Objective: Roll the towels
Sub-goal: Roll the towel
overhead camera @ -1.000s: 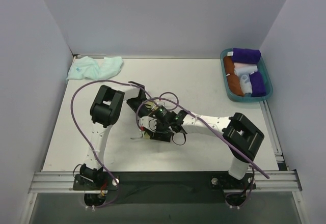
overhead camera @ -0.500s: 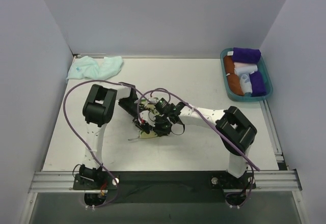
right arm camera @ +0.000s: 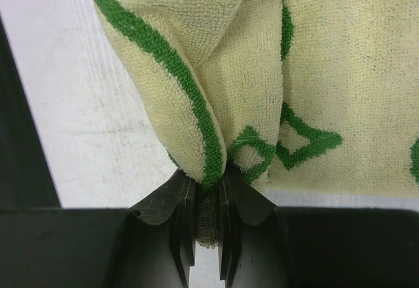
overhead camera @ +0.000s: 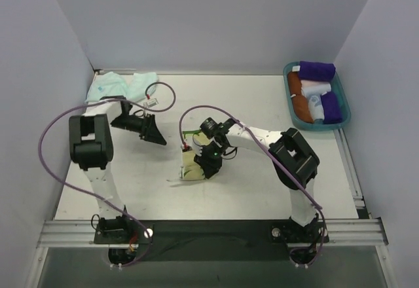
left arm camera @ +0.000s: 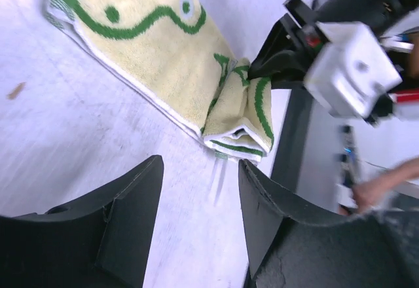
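The pale yellow towel (overhead camera: pixel 189 171) with green squiggles and diamonds lies partly folded on the table. My right gripper (overhead camera: pixel 201 166) is shut on its bunched fold. In the right wrist view the yellow towel (right arm camera: pixel 327 72) rises from my right gripper (right arm camera: pixel 208 186), whose jaws pinch a ridge of cloth. My left gripper (overhead camera: pixel 157 139) hangs to the left of it, apart from the cloth. In the left wrist view the left gripper (left arm camera: pixel 200 170) stands open over bare table, with the yellow towel (left arm camera: pixel 147 46) beyond its tips. The mint-aqua towel (overhead camera: pixel 122 86) lies crumpled at the far left corner.
A teal basket (overhead camera: pixel 289 101) at the far right holds purple (overhead camera: pixel 317 71), orange (overhead camera: pixel 298 103) and white (overhead camera: pixel 315 91) rolls. Walls close in the table on three sides. Purple cables loop from both arms. A metal rail runs along the near edge.
My left gripper has let go, opened and swung away to the left. My right gripper has shut on the yellow towel's fold.
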Robot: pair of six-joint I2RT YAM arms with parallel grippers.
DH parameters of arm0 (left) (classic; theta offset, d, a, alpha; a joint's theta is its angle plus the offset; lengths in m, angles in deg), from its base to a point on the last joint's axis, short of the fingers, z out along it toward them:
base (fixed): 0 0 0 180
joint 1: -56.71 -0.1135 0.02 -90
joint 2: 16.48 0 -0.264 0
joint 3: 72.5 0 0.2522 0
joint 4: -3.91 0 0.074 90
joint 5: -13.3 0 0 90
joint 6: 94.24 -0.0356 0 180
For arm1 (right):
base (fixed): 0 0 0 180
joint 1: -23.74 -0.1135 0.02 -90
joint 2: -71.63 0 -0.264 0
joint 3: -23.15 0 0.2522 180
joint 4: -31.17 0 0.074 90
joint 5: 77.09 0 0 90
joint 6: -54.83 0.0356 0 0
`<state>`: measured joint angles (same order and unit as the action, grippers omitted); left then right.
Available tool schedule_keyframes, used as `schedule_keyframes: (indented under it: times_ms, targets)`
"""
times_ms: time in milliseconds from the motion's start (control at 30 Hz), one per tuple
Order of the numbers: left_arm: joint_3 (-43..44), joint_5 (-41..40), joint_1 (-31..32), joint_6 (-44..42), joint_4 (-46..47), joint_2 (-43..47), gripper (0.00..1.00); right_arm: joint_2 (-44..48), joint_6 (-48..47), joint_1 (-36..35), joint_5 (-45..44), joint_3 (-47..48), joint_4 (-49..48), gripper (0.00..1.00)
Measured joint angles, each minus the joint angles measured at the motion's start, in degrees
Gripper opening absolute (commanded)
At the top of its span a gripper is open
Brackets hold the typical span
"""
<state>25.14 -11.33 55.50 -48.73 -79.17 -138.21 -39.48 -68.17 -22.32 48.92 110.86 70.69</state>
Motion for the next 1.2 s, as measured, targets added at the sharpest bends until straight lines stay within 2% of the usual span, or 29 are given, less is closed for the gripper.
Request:
schedule_keyframes:
  times_ms: [200,400,467,567,700,800,900,1133,1200]
  targets:
    - [-11.8,-2.8,-4.4,-0.5,7.9,20.3,0.60,-7.9,2.1,3.7,8.7,8.9,9.6,0.00]
    - [-26.3,-10.7,-1.1,-0.8,20.3,39.4,0.61,-14.1,3.4,5.5,14.3,15.3,16.9,0.00]
    - [-30.9,-14.6,3.7,-2.4,23.5,45.5,0.64,-16.0,3.5,5.6,15.6,17.4,19.4,0.00]
    - [-37.7,-22.1,15.9,-5.4,29.7,56.0,0.71,-18.3,3.7,5.8,16.9,19.9,22.4,0.00]
    - [-43.3,-30.9,30.2,-9.5,35.1,65.7,0.75,-20.7,3.9,6.2,18.9,22.1,25.7,0.00]
    - [-46.1,-37.3,39.5,-12.0,39.6,67.2,0.75,-22.1,4.1,6.5,20.1,23.2,27.8,0.00]
    - [-48.8,-42.8,45.9,-13.3,43.8,65.2,0.75,-23.8,4.1,6.8,21.2,25.0,30.1,0.00]
    - [-52.2,-52.5,52.0,-16.2,53.8,57.7,0.73,-26.8,3.8,7.8,23.3,28.0,34.2,0.00]
    - [-52.9,-55.0,53.0,-17.3,57.3,55.0,0.68,-27.3,3.5,7.9,23.4,28.4,35.1,0.00]
